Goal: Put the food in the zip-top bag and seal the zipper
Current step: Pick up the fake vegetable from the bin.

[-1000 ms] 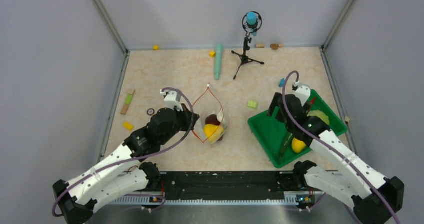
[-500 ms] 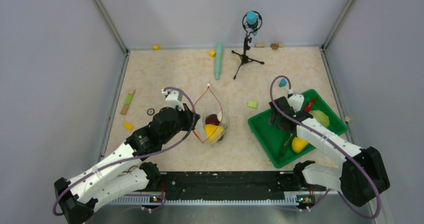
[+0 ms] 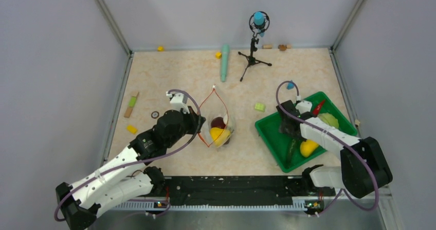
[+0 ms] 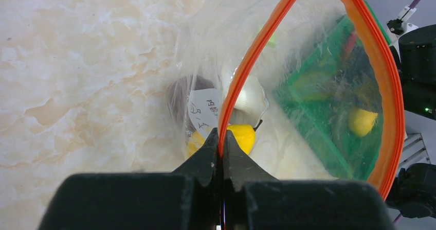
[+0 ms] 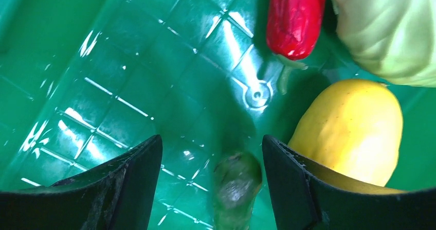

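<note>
**Top view.** The bag (image 3: 220,118) lies on the table left of the green tray (image 3: 271,136), apart from it, with its mouth spread into a loop. The left gripper (image 3: 199,125) is clamped on the zipper (image 3: 224,105) on the side far from the tray. A yellow piece (image 3: 218,134) and a dark red piece (image 3: 218,122) are already inside. The right gripper (image 3: 291,135) is down inside the tray.

**Left wrist view.** The left gripper (image 4: 222,140) has its jaws together on the orange zipper (image 4: 257,50). The mouth gapes toward the tray (image 4: 308,129), which is visible through the plastic. The label (image 4: 203,109) and yellow piece (image 4: 241,136) sit at the bottom.

**Right wrist view.** The right gripper (image 5: 211,143) has its jaws apart, straddling a dark green piece (image 5: 235,182) on the tray floor (image 5: 128,60). The piece sits off-centre, nearer the finger beside the yellow fruit (image 5: 355,127). The red chili (image 5: 295,14) and leafy ball (image 5: 391,29) lie beyond.

**Finding.** The step in hand appears to be picking up the dark green piece. Recommend centring the jaws on it before closing so the yellow fruit is not nudged or caught. Grip low, lift straight out of the tray, and keep the other arm's hold on the zipper firm so the mouth remains open.
</note>
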{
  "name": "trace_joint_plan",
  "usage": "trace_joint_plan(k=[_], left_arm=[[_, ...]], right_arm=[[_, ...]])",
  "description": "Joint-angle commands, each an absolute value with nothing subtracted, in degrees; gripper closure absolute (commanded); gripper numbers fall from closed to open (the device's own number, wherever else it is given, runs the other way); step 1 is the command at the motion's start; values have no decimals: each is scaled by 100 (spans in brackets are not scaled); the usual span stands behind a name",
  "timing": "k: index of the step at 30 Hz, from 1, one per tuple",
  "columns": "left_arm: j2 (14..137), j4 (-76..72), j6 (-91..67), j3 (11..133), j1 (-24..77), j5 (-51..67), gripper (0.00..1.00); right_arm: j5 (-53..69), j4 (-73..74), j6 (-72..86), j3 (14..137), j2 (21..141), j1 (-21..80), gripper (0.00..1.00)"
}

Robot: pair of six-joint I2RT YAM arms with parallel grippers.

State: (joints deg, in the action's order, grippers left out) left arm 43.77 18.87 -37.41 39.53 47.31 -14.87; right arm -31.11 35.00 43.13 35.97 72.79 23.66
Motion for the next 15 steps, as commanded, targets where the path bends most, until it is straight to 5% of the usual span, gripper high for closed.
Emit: trace_joint_plan(k=[1, 15], left_arm=[[4383, 1661, -3726, 3995, 4739, -1588, 100], [4375, 1652, -3725, 3991, 4741, -1548, 100]], right_arm=[[-2656, 3152, 4316, 3542, 7233, 2301, 31], [-1869, 3120, 3990, 3144, 6131, 2295, 41]])
